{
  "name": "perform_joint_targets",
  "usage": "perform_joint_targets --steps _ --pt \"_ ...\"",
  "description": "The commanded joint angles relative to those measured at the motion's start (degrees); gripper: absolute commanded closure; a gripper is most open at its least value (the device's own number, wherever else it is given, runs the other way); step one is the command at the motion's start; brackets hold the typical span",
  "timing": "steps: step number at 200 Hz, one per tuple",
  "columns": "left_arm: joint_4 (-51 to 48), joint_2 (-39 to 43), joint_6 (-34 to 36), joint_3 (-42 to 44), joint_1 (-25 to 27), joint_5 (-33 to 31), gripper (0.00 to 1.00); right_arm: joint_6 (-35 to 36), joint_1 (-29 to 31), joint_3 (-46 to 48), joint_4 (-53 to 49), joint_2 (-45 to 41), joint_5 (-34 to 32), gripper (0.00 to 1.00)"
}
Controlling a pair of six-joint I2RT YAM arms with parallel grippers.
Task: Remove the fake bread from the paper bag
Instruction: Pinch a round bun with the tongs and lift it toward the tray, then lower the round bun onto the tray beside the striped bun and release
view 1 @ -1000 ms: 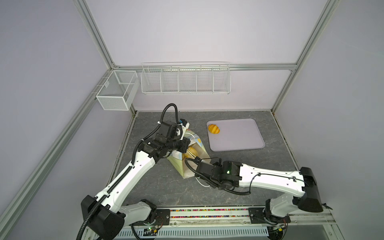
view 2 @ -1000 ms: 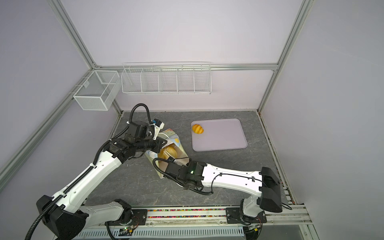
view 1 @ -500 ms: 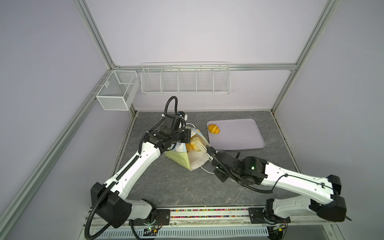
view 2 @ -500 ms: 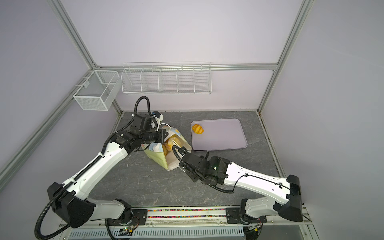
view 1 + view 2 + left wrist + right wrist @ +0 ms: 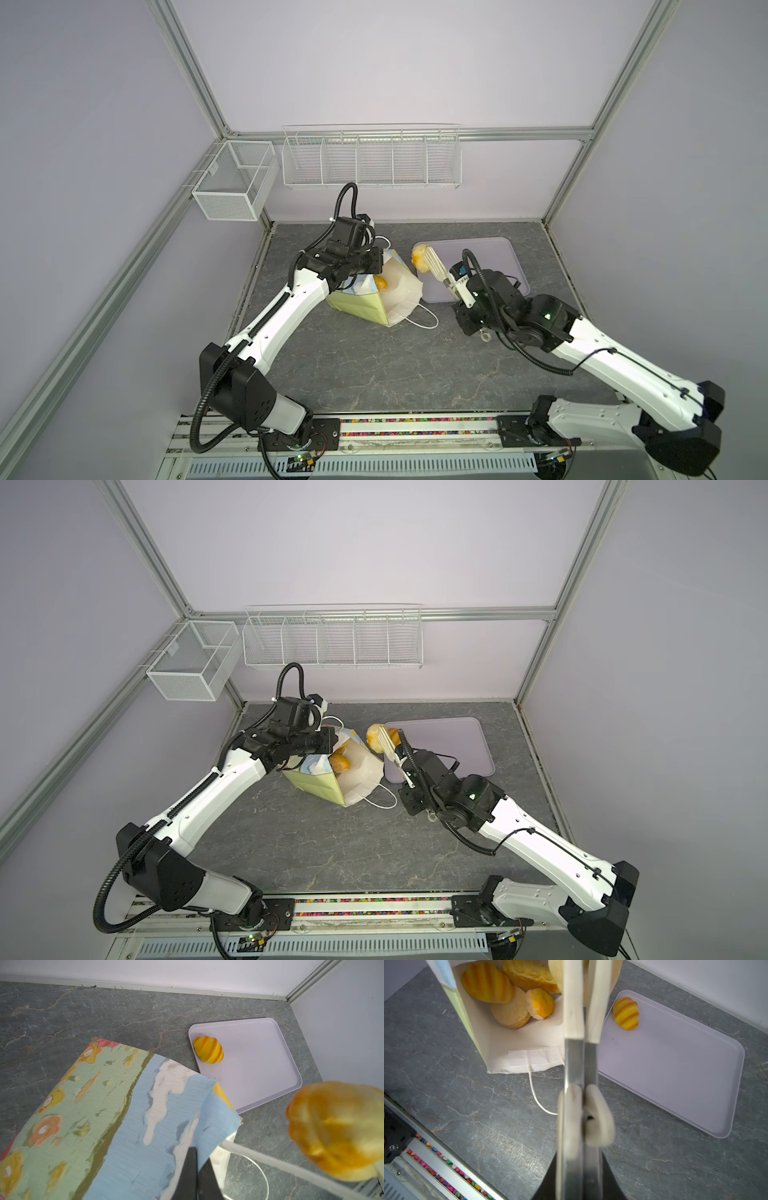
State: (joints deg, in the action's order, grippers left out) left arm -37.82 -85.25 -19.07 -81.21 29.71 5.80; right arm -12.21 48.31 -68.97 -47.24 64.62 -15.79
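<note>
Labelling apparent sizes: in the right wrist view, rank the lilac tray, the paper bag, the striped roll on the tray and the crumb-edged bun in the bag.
1. lilac tray
2. paper bag, partly cut off by the frame
3. striped roll and crumb-edged bun: they look alike, so unranked
</note>
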Motion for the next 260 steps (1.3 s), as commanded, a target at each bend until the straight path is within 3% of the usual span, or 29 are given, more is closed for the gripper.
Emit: perform_joint_targets --steps 1,55,79,188,238,260 --pt "-0.7 -1.0 -1.1 -0.8 -0.5 -0.4 1.0 1.3 -5.7 1.0 3.2 -2.0 6.4 0.94" --pt "-0.9 0.0 -1.0 -0.8 -0.5 -0.2 1.0 -0.4 -23.5 3.1 7.1 4.0 21.6 0.94" --pt "-1.7 0.9 -0.6 -0.7 -0.6 -0.4 1.0 -3.7 -28.4 3.4 10.8 8.8 28.5 0.94" --pt "-4.1 6.7 0.8 3.5 -3.0 -2.5 1.0 -15.4 -27.1 7.5 28.7 28.2 48.6 0.93" --pt "-4.0 8.0 0.8 4.9 -3.4 -2.6 1.0 -14.6 -27.9 8.0 26.5 31.4 46.6 0.93" --pt "-4.1 8.1 0.8 4.9 -3.5 -2.7 1.0 -13.7 -28.7 8.4 24.0 31.8 43.8 0.87"
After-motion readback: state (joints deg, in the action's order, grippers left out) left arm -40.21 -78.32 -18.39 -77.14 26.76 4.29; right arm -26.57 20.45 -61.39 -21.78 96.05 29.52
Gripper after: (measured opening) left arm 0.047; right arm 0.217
